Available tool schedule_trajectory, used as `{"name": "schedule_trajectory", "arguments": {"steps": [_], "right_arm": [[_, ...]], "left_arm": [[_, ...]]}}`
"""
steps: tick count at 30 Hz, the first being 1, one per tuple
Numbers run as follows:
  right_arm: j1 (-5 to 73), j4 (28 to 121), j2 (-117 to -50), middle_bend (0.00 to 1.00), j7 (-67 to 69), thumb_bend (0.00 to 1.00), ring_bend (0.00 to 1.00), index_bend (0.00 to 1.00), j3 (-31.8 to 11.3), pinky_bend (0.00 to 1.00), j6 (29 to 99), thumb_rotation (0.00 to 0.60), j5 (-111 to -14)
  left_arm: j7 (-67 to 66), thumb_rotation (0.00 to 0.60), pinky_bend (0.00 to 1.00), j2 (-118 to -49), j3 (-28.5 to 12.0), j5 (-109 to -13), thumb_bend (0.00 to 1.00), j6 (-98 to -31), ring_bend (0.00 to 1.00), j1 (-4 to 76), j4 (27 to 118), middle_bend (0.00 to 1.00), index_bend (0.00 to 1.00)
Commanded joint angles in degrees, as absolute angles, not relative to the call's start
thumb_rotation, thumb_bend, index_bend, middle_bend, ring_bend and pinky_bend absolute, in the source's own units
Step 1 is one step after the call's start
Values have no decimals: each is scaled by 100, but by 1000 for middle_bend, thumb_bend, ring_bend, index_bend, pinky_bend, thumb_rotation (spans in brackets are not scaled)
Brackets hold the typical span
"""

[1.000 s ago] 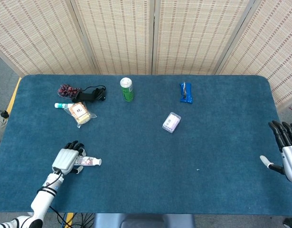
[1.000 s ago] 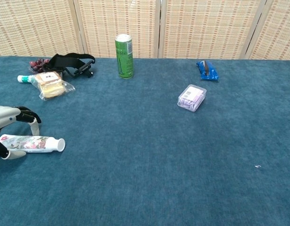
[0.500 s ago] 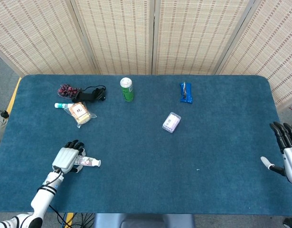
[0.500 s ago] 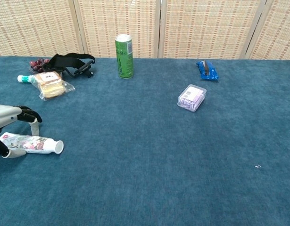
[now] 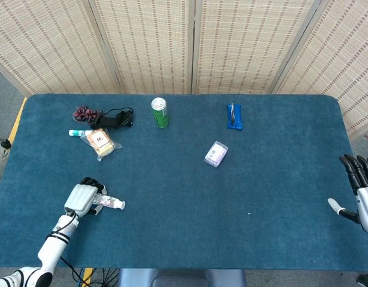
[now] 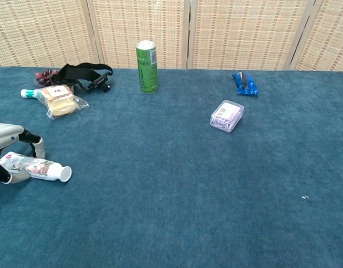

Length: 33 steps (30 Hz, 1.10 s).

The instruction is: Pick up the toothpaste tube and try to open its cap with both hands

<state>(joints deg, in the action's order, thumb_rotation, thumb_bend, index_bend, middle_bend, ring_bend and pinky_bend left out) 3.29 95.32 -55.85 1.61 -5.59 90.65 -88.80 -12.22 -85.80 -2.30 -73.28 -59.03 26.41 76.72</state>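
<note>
Blue carpeted table (image 5: 172,227), contents read from the left edge. Left hand (image 5: 81,200), white with dark fingers (image 6: 33,144), lies near the front-left corner, arched over and grasping the tail end of a white printed plastic toothpaste tube (image 6: 34,167); the tube rests flat on the cloth, its round white cap (image 6: 64,174) pointing right and clear of the fingers. Far-left group, well apart from the hand: a small white bottle with a green end (image 6: 29,94) lying on its side; a clear-wrapped sandwich packet (image 6: 62,102) just beside it; a cluster of dark red grapes (image 5: 85,112) behind; a black strap (image 6: 85,75) touching the grapes (its exact make cannot be told). Rear centre: a green drink can with a silver top (image 6: 146,66), upright. Mid-table, right of centre: a small clear plastic box with pale purple contents (image 6: 227,115), lying flat. Rear right of it: a blue snack wrapper (image 6: 245,82), flat. Far right edge, head view only: right hand (image 5: 362,194), released, dark fingers apart and extended, thumb out to the side, holding nothing and well apart from every item.
</note>
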Motion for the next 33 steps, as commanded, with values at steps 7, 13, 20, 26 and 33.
{"name": "schedule_trajectory", "arguments": {"steps": [7, 13, 20, 26, 33], "right_arm": [[438, 9621, -5543, 110, 157, 100, 0, 41, -521, 0, 8995, 600, -9137], [752, 9876, -5412, 110, 32, 160, 0, 54, -464, 0, 8685, 600, -9606], [1386, 10474, -5233, 110, 120, 233, 0, 111, -395, 0, 8045, 600, -10387], [1884, 11080, -5286, 110, -225, 234, 0, 166, -415, 0, 7364, 600, -10620], [2309, 11654, -5524, 98, -797, 231, 0, 193, -491, 0, 6661, 600, -10464]], "left_arm": [[-648, 600, 169, -8462, -252, -7798, 332, -6135, 362, 2670, 7581, 600, 538], [-483, 600, 184, -7974, -335, -8032, 349, -6071, 374, 2854, 8094, 611, 545], [-662, 600, 187, -7297, -592, -7937, 353, -5847, 378, 3137, 9194, 616, 550], [-1177, 600, 196, -6937, -838, -7535, 367, -5692, 386, 3358, 9981, 619, 557], [-1688, 600, 202, -6671, -1059, -6911, 367, -5524, 387, 3627, 10739, 619, 556]]}}
